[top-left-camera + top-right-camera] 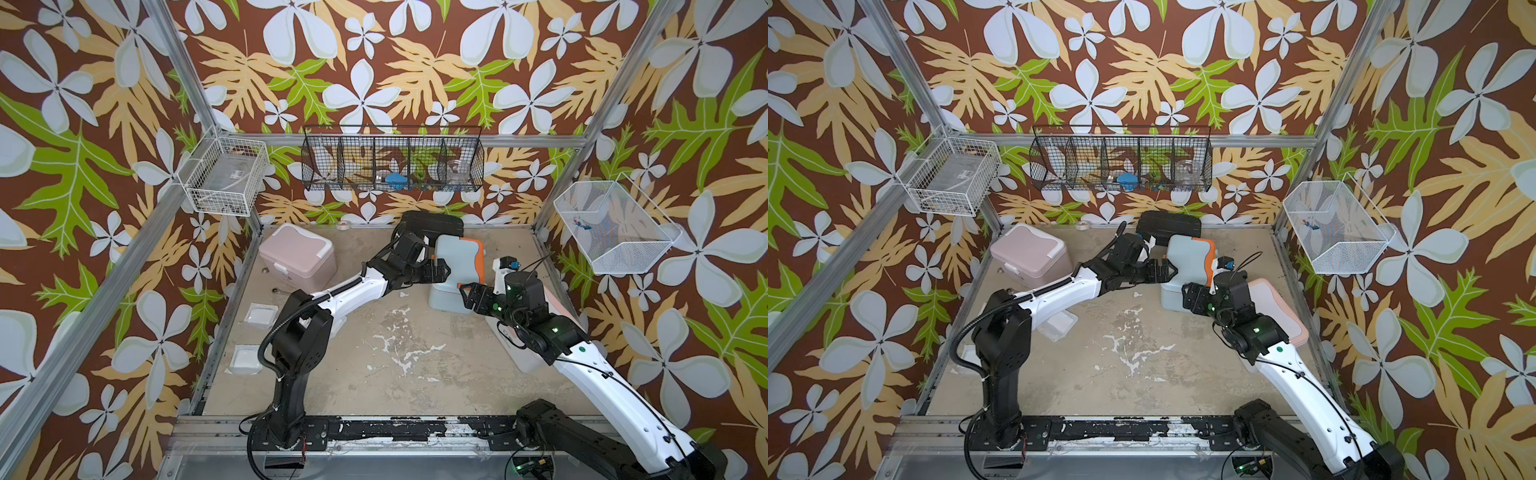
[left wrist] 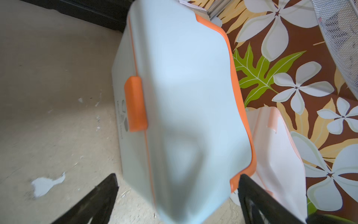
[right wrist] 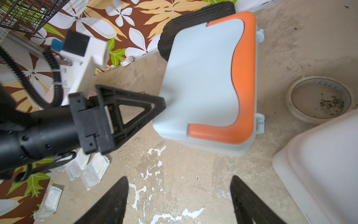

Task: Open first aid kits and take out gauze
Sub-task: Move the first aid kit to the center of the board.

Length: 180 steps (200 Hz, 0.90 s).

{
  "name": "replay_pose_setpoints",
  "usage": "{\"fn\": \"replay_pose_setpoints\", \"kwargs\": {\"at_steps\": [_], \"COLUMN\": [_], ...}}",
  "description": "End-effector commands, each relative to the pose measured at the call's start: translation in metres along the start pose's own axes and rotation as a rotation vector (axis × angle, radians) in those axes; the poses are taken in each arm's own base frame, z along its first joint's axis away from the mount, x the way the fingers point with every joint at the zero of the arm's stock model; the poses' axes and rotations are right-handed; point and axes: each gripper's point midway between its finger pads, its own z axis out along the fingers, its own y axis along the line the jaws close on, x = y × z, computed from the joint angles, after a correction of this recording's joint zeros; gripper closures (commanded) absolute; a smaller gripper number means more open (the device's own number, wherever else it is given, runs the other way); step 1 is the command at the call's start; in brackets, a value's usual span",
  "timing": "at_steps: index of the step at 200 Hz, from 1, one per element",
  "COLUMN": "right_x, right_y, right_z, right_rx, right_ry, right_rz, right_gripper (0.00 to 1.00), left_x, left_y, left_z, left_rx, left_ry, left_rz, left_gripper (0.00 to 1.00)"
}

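The light blue first aid kit (image 1: pixel 455 259) with orange trim stands at the back centre, its orange latch (image 2: pixel 135 104) facing the left arm; I cannot tell whether it is latched. My left gripper (image 2: pixel 178 176) is open and straddles a corner of its lid (image 2: pixel 189 87), with one finger beside the orange trim. My right gripper (image 3: pixel 179 180) is open over bare table, near that kit's front. The dusty pink kit (image 1: pixel 297 259) sits shut at the back left. The white, peach-trimmed kit (image 1: pixel 1277 309) lies under the right arm. Gauze packets (image 1: pixel 261 316) lie along the table's left edge (image 3: pixel 91 170).
A flat black ribbed case (image 1: pixel 436 222) lies behind the blue kit, with a small tape roll (image 1: pixel 344 225) by the back wall. A larger ring of tape (image 3: pixel 319 97) lies beside the white kit. Wire baskets hang on the left (image 1: pixel 224 178), back (image 1: pixel 392 160) and right (image 1: pixel 615 226) walls.
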Motion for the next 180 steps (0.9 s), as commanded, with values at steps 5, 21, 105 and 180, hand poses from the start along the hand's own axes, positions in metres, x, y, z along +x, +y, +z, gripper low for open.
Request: {"fn": "replay_pose_setpoints", "kwargs": {"at_steps": [5,21,105,180], "right_x": [-0.002,-0.003,-0.004,-0.012], "right_y": [-0.001,0.003,0.038,0.135], "right_z": [-0.003,-0.004,0.006,0.048], "right_rx": [0.002,-0.011,-0.196,-0.396], "right_ry": [-0.010,-0.008,0.019,0.065], "right_rz": [0.003,0.002,0.009,-0.114], "right_gripper": [0.18,0.18,0.19,0.19], "left_x": [0.003,0.002,-0.074,-0.098], "left_y": [-0.034,-0.049,0.048,0.189], "left_z": [0.014,0.013,-0.138,-0.284], "left_rx": [0.114,0.146,-0.234,-0.509], "left_ry": [0.050,0.050,-0.301,-0.665], "left_rz": [0.027,0.058,0.039,-0.250], "left_gripper": [0.03,0.03,0.00,0.00]}}
